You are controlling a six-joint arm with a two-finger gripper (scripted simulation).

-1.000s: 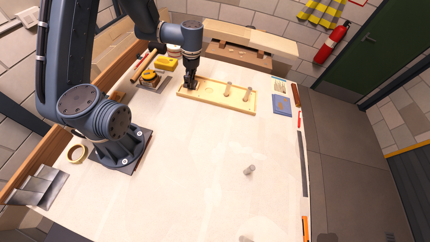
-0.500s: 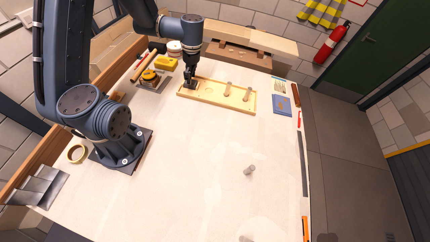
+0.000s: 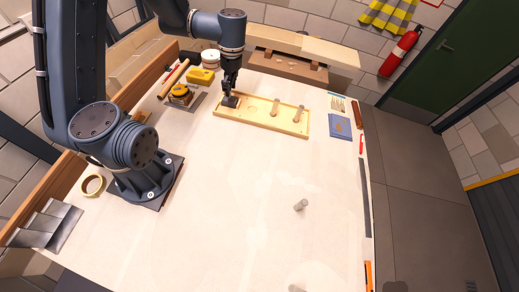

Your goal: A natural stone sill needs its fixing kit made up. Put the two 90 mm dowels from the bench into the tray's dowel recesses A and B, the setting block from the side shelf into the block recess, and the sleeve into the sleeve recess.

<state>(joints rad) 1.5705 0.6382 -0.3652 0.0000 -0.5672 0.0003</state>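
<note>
The wooden tray [image 3: 262,113] lies at the far side of the bench, with two wooden dowels [image 3: 274,107] [image 3: 298,113] standing upright in its right-hand recesses and a round recess [image 3: 252,108] empty in the middle. The dark grey setting block [image 3: 229,101] sits in the tray's left recess. My gripper [image 3: 227,91] is open, holds nothing, and hangs just above the block. Two grey pegs are on the near part of the bench.
The arm's base [image 3: 141,178] stands at the bench's left side. A mallet [image 3: 178,74], tape measure [image 3: 180,93], yellow sponge [image 3: 200,76] and white tub [image 3: 210,59] crowd the far left corner. Blue booklets [image 3: 340,126], a ruler [image 3: 365,201] and pens line the right edge.
</note>
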